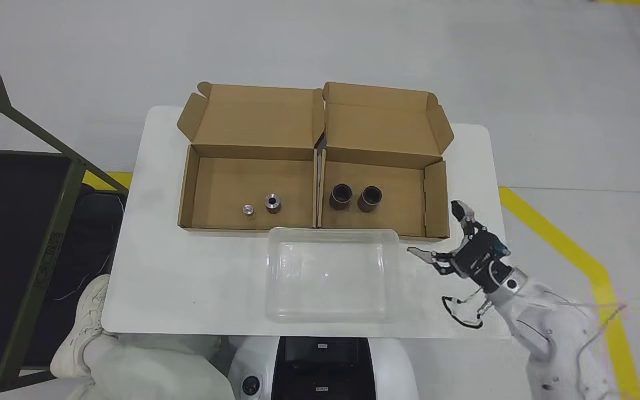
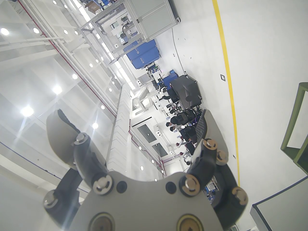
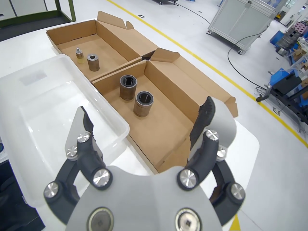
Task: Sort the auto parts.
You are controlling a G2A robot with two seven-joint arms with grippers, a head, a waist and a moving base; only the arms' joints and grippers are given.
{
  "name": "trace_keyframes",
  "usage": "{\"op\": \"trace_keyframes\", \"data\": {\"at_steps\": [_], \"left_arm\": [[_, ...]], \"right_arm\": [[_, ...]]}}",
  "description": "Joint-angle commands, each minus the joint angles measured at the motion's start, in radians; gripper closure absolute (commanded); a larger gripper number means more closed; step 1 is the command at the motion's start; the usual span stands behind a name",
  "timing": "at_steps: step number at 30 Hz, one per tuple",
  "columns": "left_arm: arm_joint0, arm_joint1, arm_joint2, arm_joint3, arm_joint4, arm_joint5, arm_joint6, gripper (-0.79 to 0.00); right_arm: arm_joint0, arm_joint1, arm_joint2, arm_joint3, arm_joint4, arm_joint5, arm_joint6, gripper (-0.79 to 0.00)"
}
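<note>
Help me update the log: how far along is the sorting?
Done: two bearings stand in the right box, two smaller parts in the left box. In hand: nothing; the right gripper is open beside the tray, the left gripper open, aimed away from the table. Left: apparently nothing, since the tray holds no parts.

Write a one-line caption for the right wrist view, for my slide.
Open right gripper faces a clear bin, a near box holding two bearings and a far box holding two smaller parts.
</note>
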Motion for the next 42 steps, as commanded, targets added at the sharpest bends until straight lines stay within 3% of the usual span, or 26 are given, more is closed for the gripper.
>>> {"op": "trace_keyframes", "data": {"at_steps": [1,14,42], "left_arm": [[0.0,0.0,0.0,0.0,0.0,0.0,0.0,-0.785],[0.0,0.0,0.0,0.0,0.0,0.0,0.0,-0.785],[0.0,0.0,0.0,0.0,0.0,0.0,0.0,-0.784]], "right_arm": [[-0.026,0.003,0.031,-0.004,0.006,0.004,-0.012,-0.785],[-0.116,0.013,0.126,-0.02,0.027,0.073,-0.089,-0.785],[-0.118,0.013,0.128,-0.019,0.028,0.076,-0.09,-0.785]]}}
